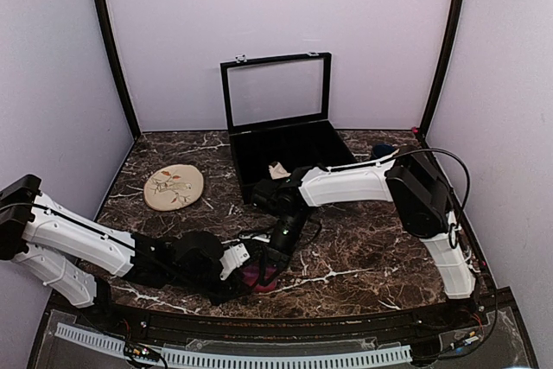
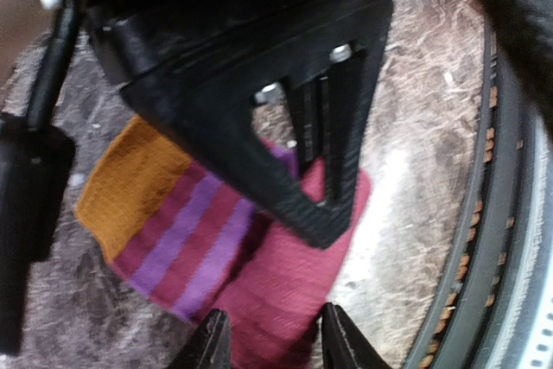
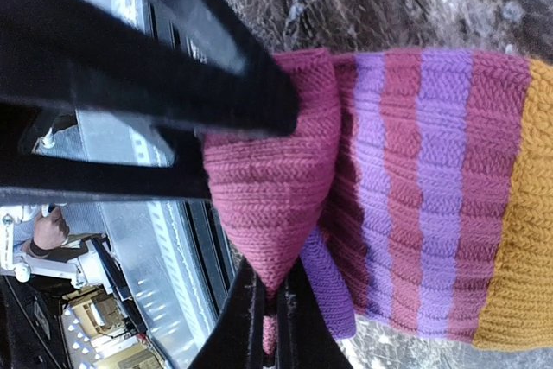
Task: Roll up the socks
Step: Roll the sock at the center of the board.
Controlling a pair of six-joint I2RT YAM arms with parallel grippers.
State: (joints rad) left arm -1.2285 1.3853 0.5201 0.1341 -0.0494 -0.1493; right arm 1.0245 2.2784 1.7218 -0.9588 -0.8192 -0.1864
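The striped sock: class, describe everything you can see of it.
The striped sock is ribbed knit, magenta and purple bands with an orange cuff. It lies partly folded on the marble table, near the front edge. The right gripper pinches its magenta fold; the left gripper straddles the same end.

Directly in front of black case [image 1: 281, 149]: way barred by right arm [image 1: 346, 186], stretched across. Further front: left tool [image 1: 244, 264] and right tool [image 1: 270, 267] packed together on striped sock [image 1: 257, 281]. Left of case: beige disc [image 1: 174, 187], bare strip between. Front-right of case: table [image 1: 371, 248] left open.
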